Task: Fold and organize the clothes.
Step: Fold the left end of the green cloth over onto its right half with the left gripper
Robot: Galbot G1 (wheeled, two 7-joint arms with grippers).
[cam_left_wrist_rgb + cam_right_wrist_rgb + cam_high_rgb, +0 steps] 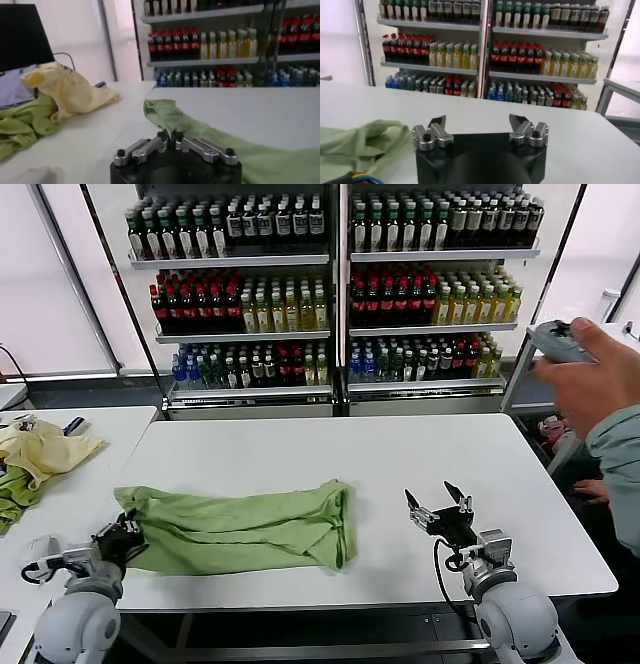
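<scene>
The light green shirt [250,529] lies folded in a long band across the front of the white table [330,449]; collar and print are hidden. My left gripper [122,536] is at the shirt's left end, shut on a fold of the fabric, and the left wrist view shows the cloth [172,117] pinched between the jaws [170,136]. My right gripper [440,506] is open and empty, to the right of the shirt's right edge, well above the table. In the right wrist view the shirt [355,145] lies beside the open gripper [477,122].
A side table on the left holds a pale yellow garment [45,449] and a darker green cloth [15,489]. Drink shelves [330,294] stand behind the table. A person's hand with a controller [575,359] is at the right edge.
</scene>
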